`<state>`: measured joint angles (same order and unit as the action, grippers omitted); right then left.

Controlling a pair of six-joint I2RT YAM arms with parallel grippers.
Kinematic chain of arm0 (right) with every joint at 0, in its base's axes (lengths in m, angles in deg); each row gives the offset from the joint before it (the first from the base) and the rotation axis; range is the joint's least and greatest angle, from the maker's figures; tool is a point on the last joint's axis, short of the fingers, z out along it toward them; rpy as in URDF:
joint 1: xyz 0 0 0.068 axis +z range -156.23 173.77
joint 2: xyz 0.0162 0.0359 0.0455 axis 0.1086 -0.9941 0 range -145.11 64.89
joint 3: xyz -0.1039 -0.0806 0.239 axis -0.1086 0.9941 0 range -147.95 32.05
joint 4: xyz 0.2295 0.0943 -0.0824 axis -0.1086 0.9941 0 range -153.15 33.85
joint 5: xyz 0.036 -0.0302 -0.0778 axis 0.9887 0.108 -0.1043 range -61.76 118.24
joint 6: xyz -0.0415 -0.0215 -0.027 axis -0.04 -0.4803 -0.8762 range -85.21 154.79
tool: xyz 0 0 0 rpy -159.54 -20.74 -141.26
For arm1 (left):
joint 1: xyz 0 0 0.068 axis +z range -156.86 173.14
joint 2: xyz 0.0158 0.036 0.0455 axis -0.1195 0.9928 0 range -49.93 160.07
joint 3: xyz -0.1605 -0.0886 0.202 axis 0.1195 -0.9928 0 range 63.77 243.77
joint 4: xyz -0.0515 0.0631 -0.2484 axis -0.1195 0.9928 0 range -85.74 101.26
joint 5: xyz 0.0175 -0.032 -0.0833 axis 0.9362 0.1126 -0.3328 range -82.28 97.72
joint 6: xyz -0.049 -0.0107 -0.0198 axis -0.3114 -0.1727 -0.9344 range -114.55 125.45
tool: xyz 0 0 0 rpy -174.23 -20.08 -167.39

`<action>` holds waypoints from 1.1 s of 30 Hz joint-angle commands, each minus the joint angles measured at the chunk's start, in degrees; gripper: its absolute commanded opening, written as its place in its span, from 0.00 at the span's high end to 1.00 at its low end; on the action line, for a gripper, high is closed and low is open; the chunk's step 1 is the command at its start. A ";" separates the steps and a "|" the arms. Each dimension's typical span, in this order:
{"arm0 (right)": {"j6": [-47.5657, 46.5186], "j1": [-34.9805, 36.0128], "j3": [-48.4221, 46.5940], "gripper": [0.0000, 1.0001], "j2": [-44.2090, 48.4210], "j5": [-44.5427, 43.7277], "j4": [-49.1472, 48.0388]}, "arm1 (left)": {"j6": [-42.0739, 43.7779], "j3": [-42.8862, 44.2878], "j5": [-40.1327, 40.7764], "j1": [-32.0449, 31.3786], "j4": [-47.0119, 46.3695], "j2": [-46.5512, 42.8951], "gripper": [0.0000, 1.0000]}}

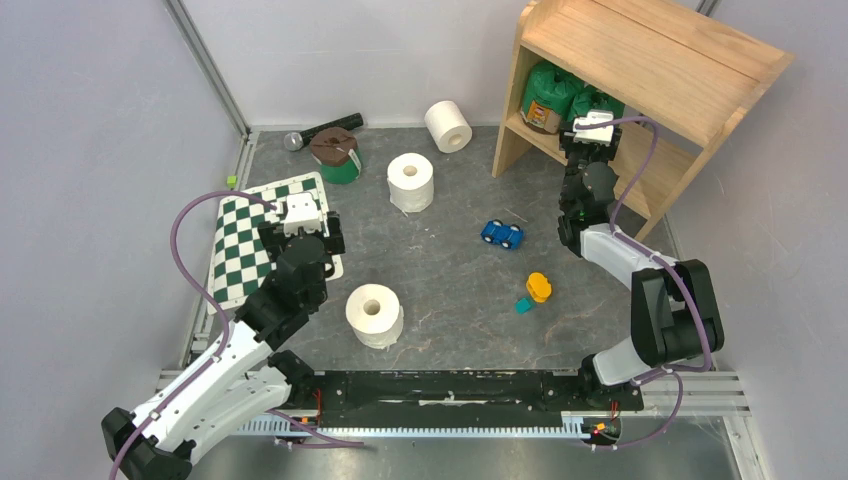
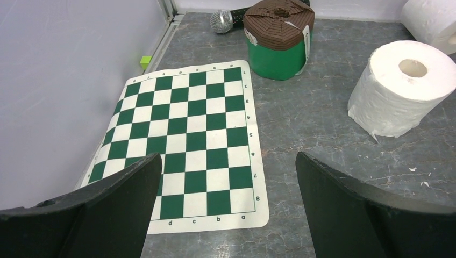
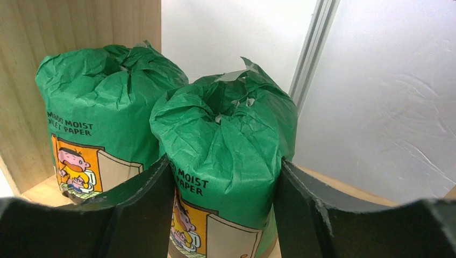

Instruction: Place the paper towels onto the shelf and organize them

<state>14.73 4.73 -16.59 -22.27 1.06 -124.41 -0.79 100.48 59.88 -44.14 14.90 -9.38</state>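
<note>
**Green pair, packed tight**

Green roll (image 3: 223, 140) is being released by the right gripper (image 3: 224, 164), pressed beside its twin (image 3: 91, 107) inside the shelf (image 1: 650, 50), far right, probably to save room. Left gripper (image 2: 227, 158) hangs spread over the mat (image 2: 188, 140). Three white rolls (image 1: 410, 180) are on the table (image 1: 450, 260).

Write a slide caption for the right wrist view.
Right gripper releases a green-wrapped roll on the shelf, a second wrapped roll beside it.

Table (image 1: 450, 280): shelf (image 1: 650, 50), three white rolls (image 1: 374, 313), checkered mat (image 1: 240, 250). Shelf tier: two green rolls (image 3: 226, 145).
</note>
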 commanded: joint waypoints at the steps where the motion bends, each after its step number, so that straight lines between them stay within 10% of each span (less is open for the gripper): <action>1: -0.42 -0.50 -2.16 0.38 3.29 2.73 4.04 | -3.51 2.62 -1.16 1.06 -0.36 -0.47 0.00; 18: 3.18 -1.69 -0.95 0.17 5.82 3.36 9.13 | -4.96 2.24 -2.59 2.30 0.51 -2.70 0.00; 33: 6.09 -1.73 0.57 0.33 9.01 5.49 11.82 | -5.43 2.37 -3.03 2.29 1.08 -3.48 0.00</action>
<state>18.14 3.22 -16.20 -15.78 5.45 -111.88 -3.79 100.70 56.75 -42.17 16.60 -12.13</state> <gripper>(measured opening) 0.688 0.994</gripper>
